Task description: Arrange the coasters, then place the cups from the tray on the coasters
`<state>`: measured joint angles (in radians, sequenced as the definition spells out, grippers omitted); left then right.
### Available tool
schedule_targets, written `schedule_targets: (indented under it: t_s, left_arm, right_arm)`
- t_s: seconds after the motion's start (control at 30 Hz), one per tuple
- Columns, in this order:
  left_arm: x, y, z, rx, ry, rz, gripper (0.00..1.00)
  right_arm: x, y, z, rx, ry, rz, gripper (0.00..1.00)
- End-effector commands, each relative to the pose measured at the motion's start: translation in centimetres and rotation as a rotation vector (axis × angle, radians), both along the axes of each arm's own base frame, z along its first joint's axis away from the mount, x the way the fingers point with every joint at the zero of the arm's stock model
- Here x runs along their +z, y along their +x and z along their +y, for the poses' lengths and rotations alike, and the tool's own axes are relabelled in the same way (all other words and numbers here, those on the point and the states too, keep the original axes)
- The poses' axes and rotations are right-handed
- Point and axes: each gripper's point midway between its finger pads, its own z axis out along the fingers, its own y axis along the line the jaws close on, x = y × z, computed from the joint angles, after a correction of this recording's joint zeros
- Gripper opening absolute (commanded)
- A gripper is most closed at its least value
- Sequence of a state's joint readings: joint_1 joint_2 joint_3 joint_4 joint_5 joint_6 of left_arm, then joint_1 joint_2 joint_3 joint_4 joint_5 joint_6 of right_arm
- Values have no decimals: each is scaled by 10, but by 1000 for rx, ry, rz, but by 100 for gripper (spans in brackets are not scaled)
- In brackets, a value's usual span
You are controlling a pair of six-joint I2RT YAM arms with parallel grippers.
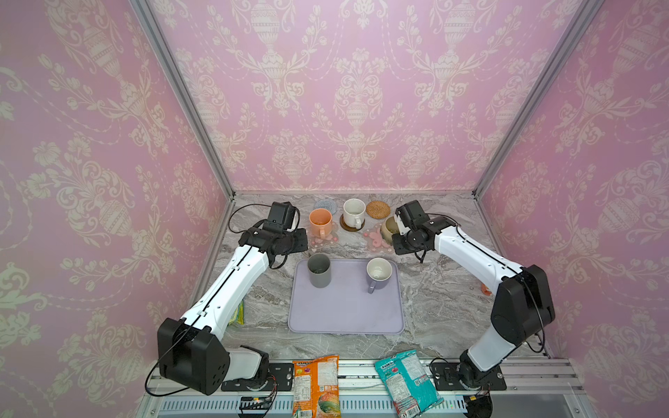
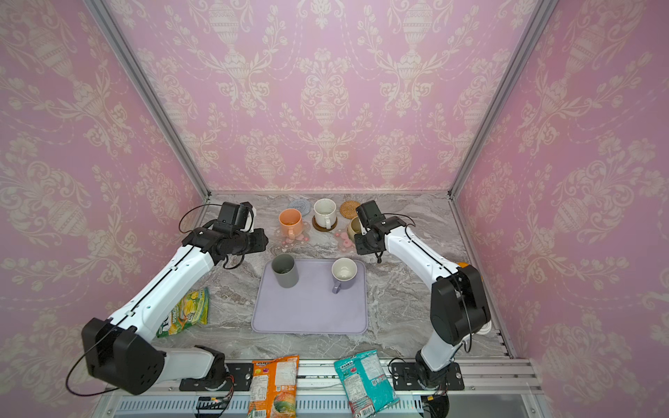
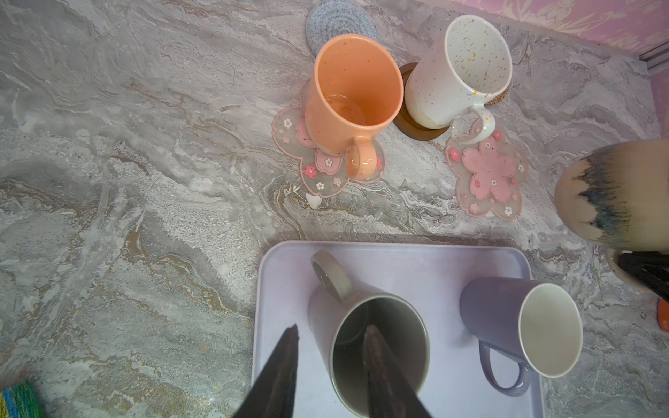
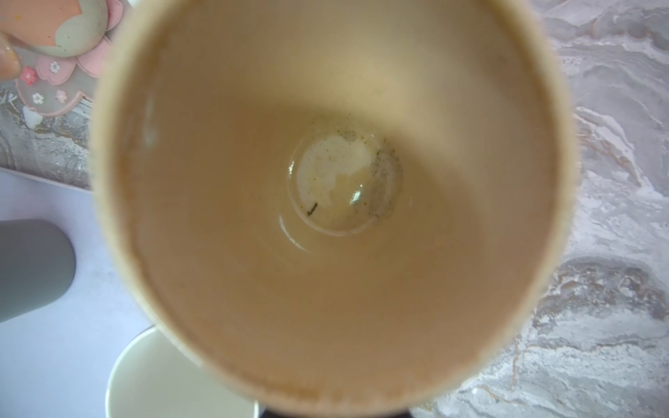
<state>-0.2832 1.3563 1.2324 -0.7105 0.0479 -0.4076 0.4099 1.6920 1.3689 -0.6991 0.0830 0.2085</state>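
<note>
1. Fingers of the left gripper (image 3: 332,328) are spread. In the left wrist view one dark finger points into the grey mug (image 1: 319,277) and the other lies outside its wall, with tray surface showing in the gap, so nothing is pinched.
2. The grey mug stands upright in the far left corner of the lavender tray (image 1: 344,315), and the left wrist view shows a handle on it.
3. The lavender mug (image 1: 379,278), white inside, stands upright in the tray's far right corner, well apart from the grey one.
4. The right gripper (image 1: 401,227) holds the beige-yellow mug (image 1: 389,228). The mug's inside fills the right wrist view, and in the left wrist view a dark finger lies against its handle side. The rest of the grip is hidden.
5. That mug is just beside the bare pink flower coaster (image 3: 487,177). Whether it overlaps the coaster's edge I cannot tell.
6. The peach-orange mug (image 1: 320,221) stands on the other pink flower coaster (image 3: 320,181).
7. The white speckled mug (image 1: 353,212) stands on the dark brown wooden coaster (image 3: 407,125).
8. The grey-blue woven coaster (image 1: 325,205) and the tan rattan coaster (image 1: 378,209) lie bare by the back wall, on either side of the white mug.
9. All of this sits on a marble tabletop (image 1: 434,296).
</note>
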Motion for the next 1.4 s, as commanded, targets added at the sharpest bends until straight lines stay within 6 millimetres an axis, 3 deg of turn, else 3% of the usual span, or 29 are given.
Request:
schedule_targets:
  t_s: [0.0,0.33,0.63,1.37]
  left_arm:
    - [10,11,-1,-17,-16,-28,34]
    - [-3,33,4,-6,-29,6,34]
    - [-19,48,6,2,-48,44,33]
    - [-28,54,9,9,-71,68,33]
  right_arm:
    - [23,28,9,24,30,-91,0]
    - [3,62,17,22,16,-49,0]
    - [-15,78,21,22,-15,-10,0]
    - [-35,83,22,13,-28,33,0]
